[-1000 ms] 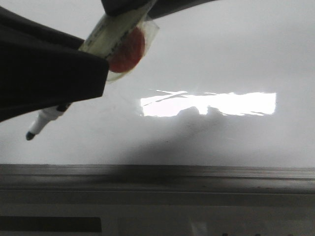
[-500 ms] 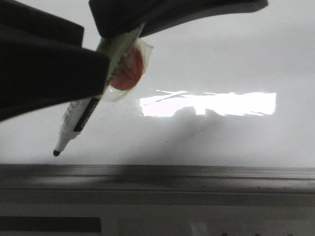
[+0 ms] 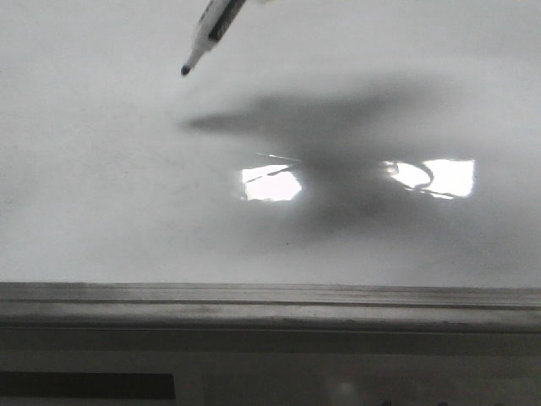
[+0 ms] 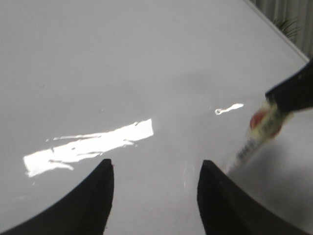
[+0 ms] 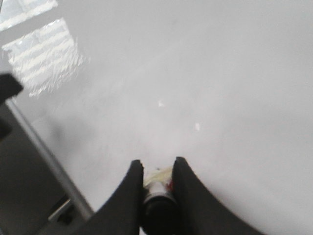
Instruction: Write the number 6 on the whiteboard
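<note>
The whiteboard (image 3: pixel 101 186) fills the front view, with its grey metal rail (image 3: pixel 270 306) along the lower edge. No drawn number 6 shows on it. Only the lower end of the marker (image 3: pixel 211 25) shows at the top of the front view, its black tip (image 3: pixel 185 70) pointing down-left. My right gripper (image 5: pixel 157 166) is shut on the marker's barrel (image 5: pixel 159 193). In the left wrist view the right gripper (image 4: pixel 293 93) holds the marker (image 4: pixel 252 144), which has a red taped patch. My left gripper (image 4: pixel 154 169) is open and empty above the board.
Bright rectangular glare (image 3: pixel 270 183) lies mid-board, split by the arm's dark shadow (image 3: pixel 338 152). The board's edge rail (image 5: pixel 46 156) and a dark gap beside it show in the right wrist view. A plant (image 4: pixel 288 24) stands beyond the board's far corner.
Both dark arms have left the front view. The marker has moved from low left up to the top edge. A shadow now crosses the glare.
</note>
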Tool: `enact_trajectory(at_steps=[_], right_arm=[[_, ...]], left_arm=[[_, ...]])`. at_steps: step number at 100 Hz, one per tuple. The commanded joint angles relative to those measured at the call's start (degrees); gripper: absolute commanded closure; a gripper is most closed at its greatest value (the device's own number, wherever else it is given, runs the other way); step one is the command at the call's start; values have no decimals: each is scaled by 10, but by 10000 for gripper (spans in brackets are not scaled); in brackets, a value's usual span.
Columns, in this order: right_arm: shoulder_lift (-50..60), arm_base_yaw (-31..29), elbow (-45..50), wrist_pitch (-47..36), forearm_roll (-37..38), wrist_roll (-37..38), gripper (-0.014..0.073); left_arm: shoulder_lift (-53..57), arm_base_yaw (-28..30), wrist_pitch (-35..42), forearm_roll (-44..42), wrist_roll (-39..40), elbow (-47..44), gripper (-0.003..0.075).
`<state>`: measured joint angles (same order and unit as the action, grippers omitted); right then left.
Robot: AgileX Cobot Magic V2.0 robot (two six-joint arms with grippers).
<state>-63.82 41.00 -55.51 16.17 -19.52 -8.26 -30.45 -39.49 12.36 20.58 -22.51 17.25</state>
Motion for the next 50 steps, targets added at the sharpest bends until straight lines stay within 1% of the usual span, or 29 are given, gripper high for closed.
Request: enact_trajectory(at_steps=[1,10,19,34,45,50], right_arm=[[-14,-22,-59,-35,5,-3,656],[-41,-29,-89,-35,18,-3,656],[-68,-29,-85,-34,19,-3,656],[-110,-12,-29,-25,-21,-3,657],[-109,13,12,-18,-22,-3,657],[-98,15,18,-7,-22,-3,657]], left_arm=[[0,21,0,2,0,19,367],[0,24,0,2,0,19,367],[0,24,1,2,0,19,367],[0,24,1,2,0,19,367],[0,24,0,2,0,19,367],[0,24,0,2,0,19,367]])
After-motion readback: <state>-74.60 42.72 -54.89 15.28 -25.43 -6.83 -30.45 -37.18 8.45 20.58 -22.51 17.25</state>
